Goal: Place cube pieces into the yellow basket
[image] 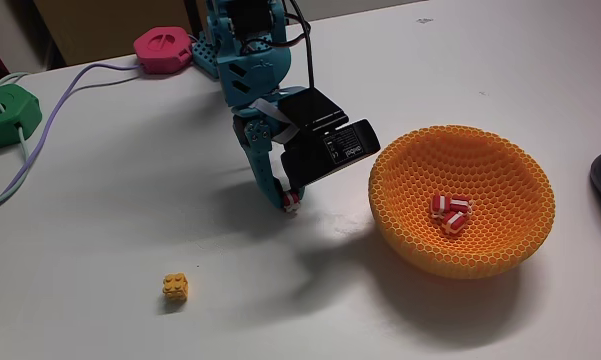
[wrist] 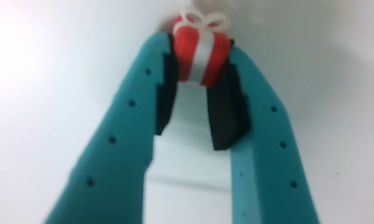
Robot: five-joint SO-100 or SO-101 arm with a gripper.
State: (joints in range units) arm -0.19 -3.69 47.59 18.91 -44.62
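The end effector (image: 293,200), a teal two-finger claw with black pads, is pinching a tiny red cube with a white stripe and a white bow on top (wrist: 199,50) right at its fingertips, low over the white tabletop (image: 100,250). In the wrist view the cube sits between the very ends of the pads, so the hold looks shallow. The sound course, I judge, is to keep the squeeze steady, lift straight up before travelling, and clear the rim of the large orange-yellow honeycomb-mesh basket (image: 400,180), which stands just to the right of the end effector in the fixed view with red-and-white cubes (image: 450,210) already inside. A yellow-orange studded brick cube (image: 175,289) waits below-left of it.
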